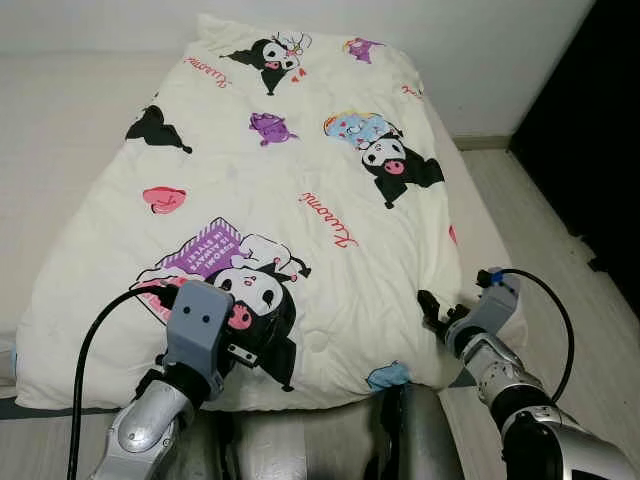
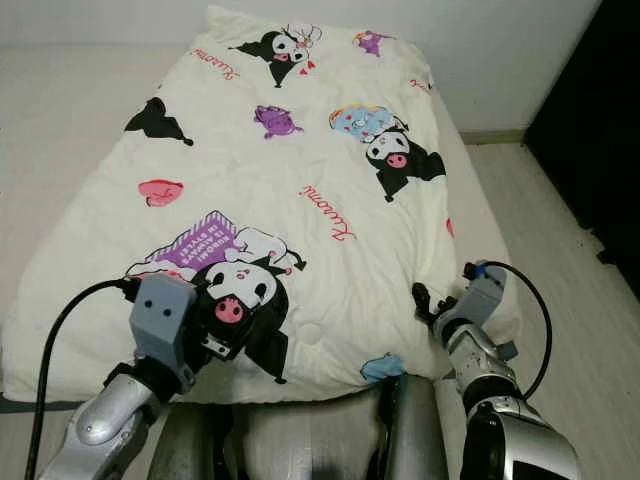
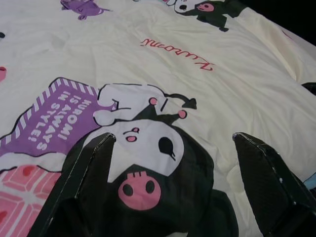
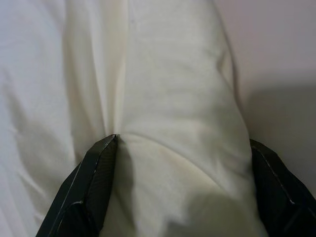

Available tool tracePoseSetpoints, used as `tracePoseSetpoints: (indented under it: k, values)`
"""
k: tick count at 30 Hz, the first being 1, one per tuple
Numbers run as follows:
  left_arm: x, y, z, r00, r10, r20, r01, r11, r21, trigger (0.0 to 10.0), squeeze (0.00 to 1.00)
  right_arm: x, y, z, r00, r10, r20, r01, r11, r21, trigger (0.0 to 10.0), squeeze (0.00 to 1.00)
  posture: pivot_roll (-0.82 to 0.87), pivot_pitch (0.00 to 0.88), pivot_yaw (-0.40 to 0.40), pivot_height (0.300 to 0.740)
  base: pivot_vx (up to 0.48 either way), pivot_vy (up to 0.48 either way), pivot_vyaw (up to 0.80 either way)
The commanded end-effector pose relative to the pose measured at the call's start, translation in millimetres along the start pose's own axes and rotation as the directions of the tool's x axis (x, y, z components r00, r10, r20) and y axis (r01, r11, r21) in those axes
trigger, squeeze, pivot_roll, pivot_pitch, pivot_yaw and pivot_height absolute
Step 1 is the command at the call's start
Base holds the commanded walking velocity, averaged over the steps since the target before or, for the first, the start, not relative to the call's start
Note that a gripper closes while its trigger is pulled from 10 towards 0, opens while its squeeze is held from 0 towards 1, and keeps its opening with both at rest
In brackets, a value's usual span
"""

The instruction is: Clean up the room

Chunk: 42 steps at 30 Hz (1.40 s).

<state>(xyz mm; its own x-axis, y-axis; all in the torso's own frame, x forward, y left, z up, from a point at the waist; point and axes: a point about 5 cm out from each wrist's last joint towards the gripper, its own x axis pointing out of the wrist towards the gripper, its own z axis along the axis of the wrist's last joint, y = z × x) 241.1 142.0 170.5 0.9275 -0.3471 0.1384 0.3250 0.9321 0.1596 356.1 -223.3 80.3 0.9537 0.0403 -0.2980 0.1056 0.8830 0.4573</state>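
1. A cream cartoon-print comforter (image 1: 300, 200) lies spread flat over the bed (image 1: 478, 215), leaving much of the bed's left side bare.
2. The left hand (image 3: 173, 158) hovers over the comforter's near end above a black-and-pink character print (image 3: 148, 168), fingers spread wide, holding nothing.
3. The right hand (image 4: 182, 163) sits at the near right corner, fingers wide apart, straddling a raised fold of comforter without closing on it.

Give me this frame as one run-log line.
scene: cream cartoon-print blanket spread over bed | left tool: open, over blanket's near end | right tool: open, straddling fold at blanket's near right edge
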Motion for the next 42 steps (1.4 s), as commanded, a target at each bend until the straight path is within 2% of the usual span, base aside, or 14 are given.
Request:
tracePoseSetpoints:
  k: [1, 7, 8, 9, 24, 32, 34, 38, 39, 40, 42]
  values:
    - [-2.7, 0.5, -6, 0.999, 0.003, -0.034, -0.002, 1.000, 0.012, 10.0, 0.00, -2.0, 4.8, -28, 0.991, 0.033, -0.126, -0.032, 0.999, 0.015, 10.0, 0.00, 0.19, 0.363, -0.032, 0.516, 0.000, 0.000, 0.00]
    - [-2.7, 0.7, -6, 0.999, 0.010, -0.036, -0.010, 1.000, 0.016, 10.0, 0.00, -2.1, 4.8, -28, 0.991, 0.042, -0.128, -0.039, 0.999, 0.023, 10.0, 0.00, 0.19, 0.365, -0.031, 0.516, 0.000, 0.000, 0.00]
    - [-2.7, 0.6, -6, 0.999, 0.011, -0.036, -0.010, 1.000, 0.017, 10.0, 0.00, -2.2, 4.8, -28, 0.991, 0.044, -0.129, -0.041, 0.999, 0.027, 3.4, 0.00, 0.19, 0.365, -0.031, 0.516, 0.000, 0.000, 0.00]
    - [-2.5, 0.4, -7, 0.999, 0.012, -0.039, -0.012, 1.000, 0.017, 10.0, 0.00, -2.3, 4.6, -28, 0.990, 0.045, -0.132, -0.042, 0.999, 0.028, 0.0, 0.00, 0.18, 0.367, -0.032, 0.516, 0.000, 0.000, 0.00]
    - [-0.2, 1.1, -7, 0.999, 0.013, -0.036, -0.013, 1.000, 0.016, 10.0, 0.00, -4.5, -6.8, -23, 0.993, -0.034, -0.114, 0.038, 0.999, 0.033, 0.0, 0.00, 0.18, 0.364, -0.036, 0.516, 0.000, 0.000, 0.00]
    - [2.1, 3.3, -6, 0.999, 0.020, -0.031, -0.020, 1.000, 0.014, 10.0, 0.00, -5.3, -14.1, -17, 0.989, -0.113, -0.097, 0.113, 0.994, -0.005, 0.0, 0.00, 0.17, 0.357, -0.041, 0.516, 0.000, 0.000, 0.00]
    - [4.5, 4.8, -10, 0.999, 0.029, -0.040, -0.029, 1.000, -0.005, 10.0, 0.00, -6.0, -19.2, -12, 0.983, -0.164, -0.083, 0.161, 0.986, -0.045, 0.0, 0.00, 0.15, 0.341, -0.048, 0.516, 0.000, 0.000, 0.00]
    - [5.4, 4.5, -12, 0.998, 0.029, -0.048, -0.030, 0.999, -0.015, 10.0, 0.00, -6.3, -21.0, -11, 0.979, -0.186, -0.084, 0.180, 0.981, -0.072, 0.0, 0.00, 0.15, 0.338, -0.050, 0.516, 0.000, 0.000, 0.00]
    - [6.6, 2.4, -13, 0.999, 0.024, -0.047, -0.025, 0.999, -0.022, 10.0, 0.00, -8.0, -25.1, -13, 0.969, -0.221, -0.111, 0.202, 0.966, -0.161, 0.0, 0.00, 0.14, 0.334, -0.052, 0.516, 0.000, 0.000, 0.00]
    - [6.6, 2.4, -13, 0.999, 0.024, -0.047, -0.025, 0.999, -0.022, 10.0, 0.00, -8.0, -25.1, -13, 0.969, -0.221, -0.111, 0.202, 0.966, -0.161, 0.0, 0.00, 0.14, 0.334, -0.052, 0.516, 0.000, 0.000, 0.00]
    - [7.8, 0.7, -13, 0.999, 0.020, -0.043, -0.021, 0.999, -0.025, 10.0, 0.00, -10.6, -31.3, -14, 0.955, -0.270, -0.127, 0.226, 0.932, -0.284, 0.0, 0.00, 0.14, 0.332, -0.056, 0.516, 0.000, 0.000, 0.00]
